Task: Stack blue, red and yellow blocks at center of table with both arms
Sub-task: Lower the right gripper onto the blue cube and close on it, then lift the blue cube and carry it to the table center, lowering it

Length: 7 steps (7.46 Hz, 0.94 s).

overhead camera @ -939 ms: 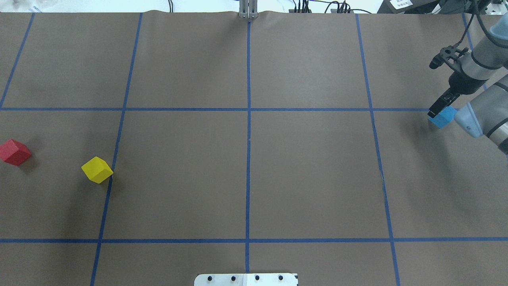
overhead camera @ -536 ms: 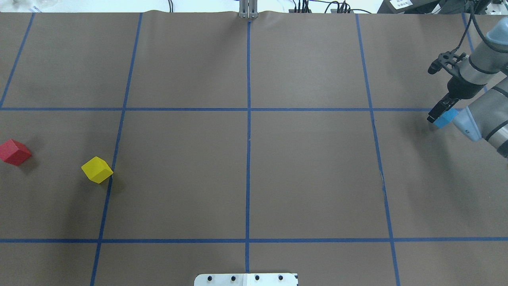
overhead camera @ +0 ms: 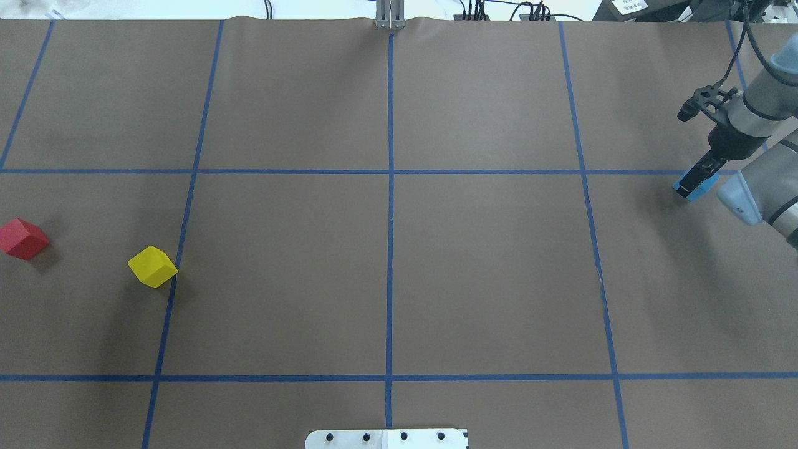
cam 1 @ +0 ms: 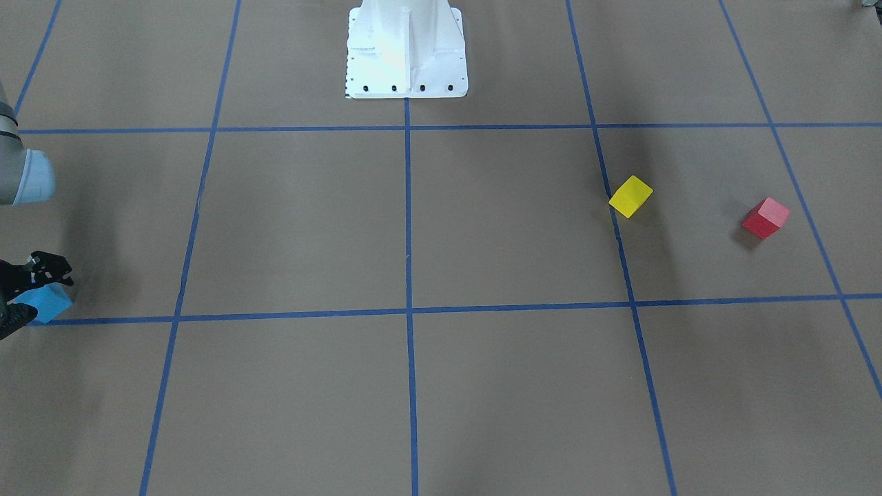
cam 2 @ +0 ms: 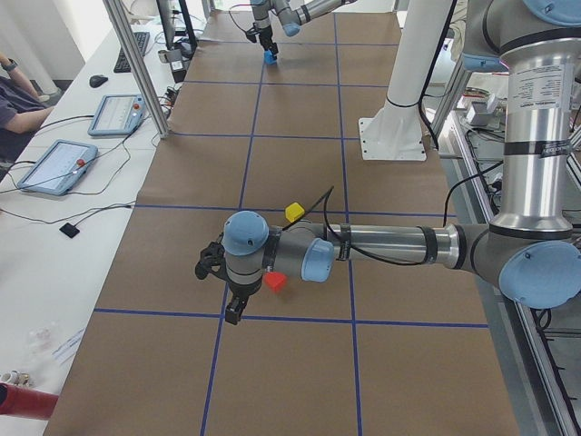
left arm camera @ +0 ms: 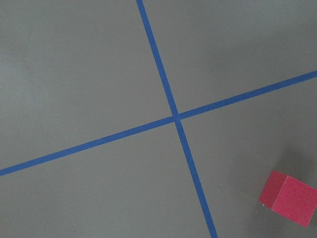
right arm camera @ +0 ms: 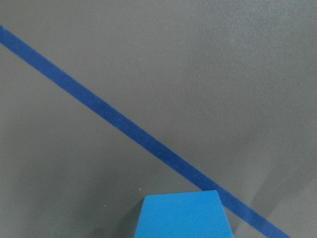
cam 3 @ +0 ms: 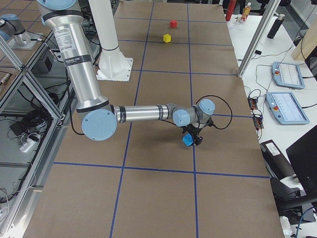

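Gripping blue block (overhead camera: 709, 185) by table's (overhead camera: 486, 280) right edge, yellow block (overhead camera: 153, 267) far.
My right gripper (overhead camera: 693, 186) points down; left gripper (cam 2: 233, 312) unreadable.

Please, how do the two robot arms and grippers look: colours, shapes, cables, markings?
Both the left arm and the right arm are silver-grey tubes with pale blue caps on round joints. A black cable loops to each wrist. The left gripper and right gripper are black, with two fingers. Lettering on the upright tubes is unreadable.
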Available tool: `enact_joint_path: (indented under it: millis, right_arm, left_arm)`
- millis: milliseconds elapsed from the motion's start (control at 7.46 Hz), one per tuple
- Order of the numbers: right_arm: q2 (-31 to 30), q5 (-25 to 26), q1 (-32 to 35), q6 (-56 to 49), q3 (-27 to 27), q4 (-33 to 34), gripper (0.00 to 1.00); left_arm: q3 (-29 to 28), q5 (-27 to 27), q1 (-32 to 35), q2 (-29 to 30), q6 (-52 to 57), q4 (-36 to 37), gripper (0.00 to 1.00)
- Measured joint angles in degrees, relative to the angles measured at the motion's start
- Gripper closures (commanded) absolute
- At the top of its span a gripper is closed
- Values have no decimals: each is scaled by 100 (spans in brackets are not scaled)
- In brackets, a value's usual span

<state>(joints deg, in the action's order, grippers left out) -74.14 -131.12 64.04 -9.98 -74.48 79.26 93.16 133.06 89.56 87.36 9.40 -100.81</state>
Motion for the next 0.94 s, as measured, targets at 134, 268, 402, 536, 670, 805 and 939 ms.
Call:
enact_joint_path:
  millis: [134, 268, 402, 536, 670, 805, 939]
  right_arm:
    - [-2, 4, 30, -3, 0, 6, 100]
    - [-6, -4, 115, -3, -5, 11, 100]
    - [-9, -54, 273, -4, -32, 49, 100]
    - [-7, -168, 488, -6, -96, 158, 100]
    - [10, -312, 707, -9, -230, 364, 100]
    - [98, -431, 851, -9, -449, 745, 100]
    - [372, -496, 927, 5, -702, 1350, 100]
  left_arm:
    - [0, 0, 0, 1, -2, 0, 0]
    - [3, 0, 0, 1, -6, 0, 0]
    - [9, 3, 0, 1, -8, 0, 0]
    - [13, 6, 0, 1, -8, 0, 0]
    - [15, 10, 0, 1, -9, 0, 0]
    - [17, 19, 0, 1, -7, -4, 0]
    - [39, 28, 0, -1, -3, -14, 0]
